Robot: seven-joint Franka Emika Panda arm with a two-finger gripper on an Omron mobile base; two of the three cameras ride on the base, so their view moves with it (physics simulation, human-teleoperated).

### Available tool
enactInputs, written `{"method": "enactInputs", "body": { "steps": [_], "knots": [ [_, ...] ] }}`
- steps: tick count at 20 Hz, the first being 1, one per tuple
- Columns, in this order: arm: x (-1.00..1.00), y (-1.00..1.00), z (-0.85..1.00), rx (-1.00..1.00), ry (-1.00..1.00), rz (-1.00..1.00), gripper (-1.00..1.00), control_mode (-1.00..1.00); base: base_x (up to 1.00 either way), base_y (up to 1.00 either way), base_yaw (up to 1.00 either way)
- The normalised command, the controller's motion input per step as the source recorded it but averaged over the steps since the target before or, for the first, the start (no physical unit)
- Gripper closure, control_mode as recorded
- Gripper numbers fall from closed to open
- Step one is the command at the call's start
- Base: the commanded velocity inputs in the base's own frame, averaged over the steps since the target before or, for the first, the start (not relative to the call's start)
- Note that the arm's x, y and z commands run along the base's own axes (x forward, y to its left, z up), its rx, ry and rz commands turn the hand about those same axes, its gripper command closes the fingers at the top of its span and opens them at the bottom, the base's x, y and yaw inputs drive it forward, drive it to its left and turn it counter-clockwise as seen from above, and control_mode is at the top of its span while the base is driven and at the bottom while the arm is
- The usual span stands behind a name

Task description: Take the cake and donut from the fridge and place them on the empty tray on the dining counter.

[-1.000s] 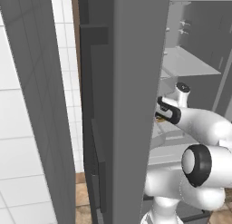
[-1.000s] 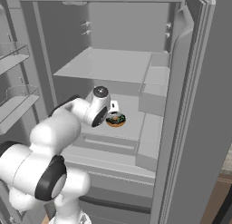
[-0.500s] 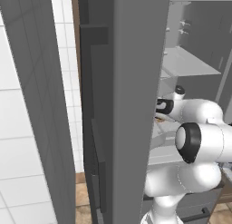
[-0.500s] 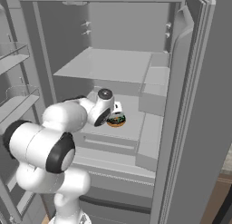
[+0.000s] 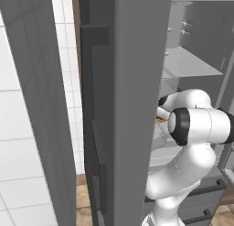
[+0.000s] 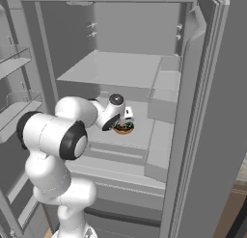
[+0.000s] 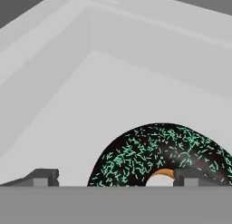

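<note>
Donut [image 7: 158, 153] on pale fridge [image 6: 116, 71] shelf

The fridge [image 6: 212, 112] looks like matt grey steel outside with smooth pale plastic-looking shelves [image 6: 116, 68] inside, while the donut [image 7: 163, 157] has a dark chocolate glaze, slightly glossy, roughened by fine green specks, with glossy white wall tiles [image 5: 27, 142] beside the fridge.

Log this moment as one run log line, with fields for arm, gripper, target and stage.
arm: reaching into fridge | gripper: open, fingertips straddling donut | target: donut on lower shelf | stage: pre-grasp, not yet closed
</note>
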Motion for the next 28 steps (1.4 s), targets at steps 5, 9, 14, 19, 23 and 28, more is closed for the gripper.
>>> {"method": "enactInputs", "body": {
  "steps": [5, 9, 14, 19, 23, 28],
  "knots": [
    [0.27, 0.0, -0.28, 0.0, 0.0, 0.01, -1.0, -1.0, 0.0, 0.0, 0.0],
    [0.04, 0.0, -0.34, 0.0, 0.0, 0.0, -1.0, -1.0, 0.0, 0.0, 0.0],
    [-0.07, 0.01, -0.35, 0.0, 0.0, 0.0, -1.0, -1.0, 0.0, 0.0, 0.0],
    [-0.25, 0.16, -0.21, -0.01, -0.02, 0.0, -1.0, -1.0, 0.0, 0.0, 0.0],
    [-0.24, 0.09, 0.0, 0.0, -0.07, 0.0, -1.0, -1.0, 0.0, 0.0, 0.0],
    [-0.32, 0.0, 0.0, 0.0, -0.02, -0.04, -1.0, -1.0, 0.0, 0.0, 0.0]
  ]
}}
